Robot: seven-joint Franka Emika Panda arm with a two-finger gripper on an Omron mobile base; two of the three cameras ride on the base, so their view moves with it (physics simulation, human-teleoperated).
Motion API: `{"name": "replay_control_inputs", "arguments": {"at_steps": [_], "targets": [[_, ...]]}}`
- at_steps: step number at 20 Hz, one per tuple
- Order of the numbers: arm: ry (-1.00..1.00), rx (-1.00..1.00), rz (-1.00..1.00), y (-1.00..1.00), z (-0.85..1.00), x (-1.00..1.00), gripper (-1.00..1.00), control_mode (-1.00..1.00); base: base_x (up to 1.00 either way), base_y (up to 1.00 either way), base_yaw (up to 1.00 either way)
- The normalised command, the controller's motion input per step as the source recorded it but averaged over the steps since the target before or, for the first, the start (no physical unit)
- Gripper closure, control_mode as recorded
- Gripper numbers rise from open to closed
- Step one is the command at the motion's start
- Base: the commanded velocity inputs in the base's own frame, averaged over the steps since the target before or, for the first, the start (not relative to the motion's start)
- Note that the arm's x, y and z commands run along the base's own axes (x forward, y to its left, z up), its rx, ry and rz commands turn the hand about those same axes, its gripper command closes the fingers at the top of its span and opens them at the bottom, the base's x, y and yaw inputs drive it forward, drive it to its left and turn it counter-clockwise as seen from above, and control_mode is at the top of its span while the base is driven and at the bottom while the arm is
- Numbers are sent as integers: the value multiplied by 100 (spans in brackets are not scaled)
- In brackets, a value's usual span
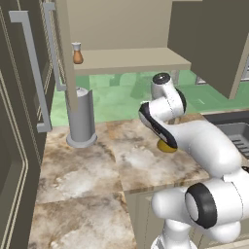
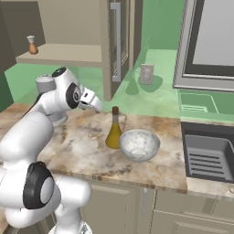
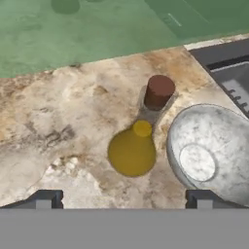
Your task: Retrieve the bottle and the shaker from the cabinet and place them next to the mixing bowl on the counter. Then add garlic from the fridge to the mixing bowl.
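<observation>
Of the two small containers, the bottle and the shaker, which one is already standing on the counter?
The bottle, with golden liquid and a brown cork, stands on the counter beside the mixing bowl. The orange-brown shaker is still on the cabinet shelf.

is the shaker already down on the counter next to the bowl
No, the shaker stands on the cabinet shelf; just the bottle is beside the bowl.
</observation>
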Motion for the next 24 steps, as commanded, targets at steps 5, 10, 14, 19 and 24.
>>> {"name": "replay_control_inputs", "arguments": {"at_steps": [5,10,14,19,24], "targets": [[28,3,45,30,50,1,-100,-100,0,0,0],[12,19,25,16,70,0,-100,-100,0,0,0],[-3,10,25,38,60,1,-100,-100,0,0,0],[-28,4,15,59,30,14,-100,-100,0,0,0],[-39,-3,18,62,31,10,-100,-100,0,0,0]]}}
